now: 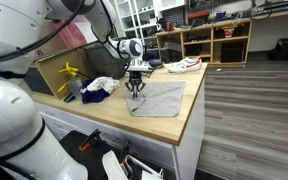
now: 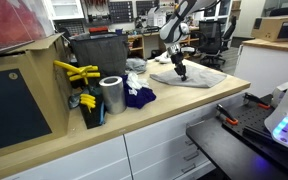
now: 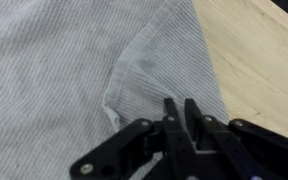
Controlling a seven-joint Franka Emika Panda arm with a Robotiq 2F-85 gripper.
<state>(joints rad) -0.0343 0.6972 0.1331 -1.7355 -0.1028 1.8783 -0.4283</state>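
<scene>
My hand (image 3: 180, 108) sits low on the grey ribbed fabric cloth (image 3: 54, 60), fingers nearly together; pinching or not, I cannot tell. Cloth's mostly spread on the light wooden worktop (image 3: 259, 60), one crease not yet flattened.

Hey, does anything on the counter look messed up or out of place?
The gray cloth is not lying flat: a puckered ridge runs across it just beside the gripper. Beside it in an exterior view, blue and white fabrics sit in a crumpled heap.
</scene>
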